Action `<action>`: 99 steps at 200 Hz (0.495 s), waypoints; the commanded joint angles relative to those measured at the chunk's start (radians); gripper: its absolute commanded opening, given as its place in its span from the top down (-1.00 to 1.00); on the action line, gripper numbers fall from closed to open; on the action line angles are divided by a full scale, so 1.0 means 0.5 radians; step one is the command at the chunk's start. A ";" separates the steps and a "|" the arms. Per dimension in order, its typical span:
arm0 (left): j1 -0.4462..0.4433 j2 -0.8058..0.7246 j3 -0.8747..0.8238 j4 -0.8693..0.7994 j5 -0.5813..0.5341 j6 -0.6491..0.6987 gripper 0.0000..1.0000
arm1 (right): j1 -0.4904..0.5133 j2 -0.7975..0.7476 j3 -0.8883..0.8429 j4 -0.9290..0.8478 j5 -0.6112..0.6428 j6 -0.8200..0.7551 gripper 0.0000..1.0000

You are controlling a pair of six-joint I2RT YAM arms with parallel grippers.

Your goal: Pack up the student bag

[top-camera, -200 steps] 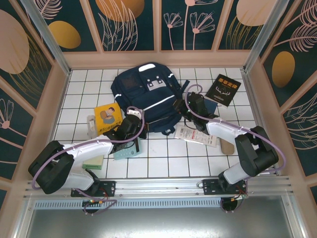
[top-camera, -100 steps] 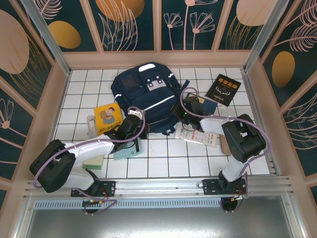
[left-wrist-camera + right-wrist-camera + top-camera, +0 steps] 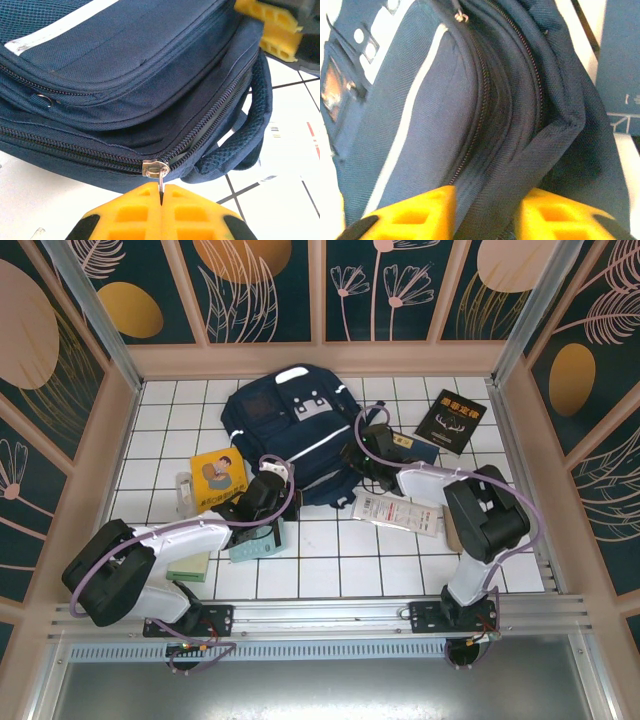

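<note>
Flanking student bag: book (seemingly Chinese)

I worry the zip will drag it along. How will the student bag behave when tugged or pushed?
Probably floppy: the student bag fabric folds between the jaws of the right gripper. It looks fairly flat, so likely light and apt to slide on the smooth tiles when the left gripper pulls the zipper pull. It should not roll or tip.

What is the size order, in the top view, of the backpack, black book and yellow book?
Backpack: clearly largest.
Black book and yellow book: they look alike, so I do not rank them.
</note>
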State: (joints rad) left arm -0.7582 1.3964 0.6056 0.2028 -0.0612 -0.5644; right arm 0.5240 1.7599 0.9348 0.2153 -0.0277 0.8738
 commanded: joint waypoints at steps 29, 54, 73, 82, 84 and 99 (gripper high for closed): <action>-0.003 -0.012 0.079 -0.078 -0.081 0.066 1.00 | -0.017 -0.009 0.051 0.069 -0.033 -0.105 1.00; 0.006 0.013 0.157 -0.262 -0.249 0.144 1.00 | -0.014 -0.133 0.145 -0.034 0.044 -0.265 1.00; 0.024 0.052 0.228 -0.405 -0.356 0.171 1.00 | -0.035 -0.205 0.197 -0.095 0.117 -0.352 1.00; 0.035 0.062 0.254 -0.466 -0.404 0.177 1.00 | -0.061 -0.225 0.207 -0.105 0.104 -0.376 1.00; 0.039 0.063 0.261 -0.479 -0.415 0.178 1.00 | -0.067 -0.231 0.207 -0.108 0.100 -0.380 1.00; 0.060 0.077 0.305 -0.585 -0.496 0.180 1.00 | -0.113 -0.269 0.199 -0.111 0.095 -0.405 1.00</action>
State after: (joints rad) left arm -0.7521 1.4200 0.7120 0.0448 -0.1902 -0.5056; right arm 0.5102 1.6978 0.9962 0.1570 -0.0231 0.7506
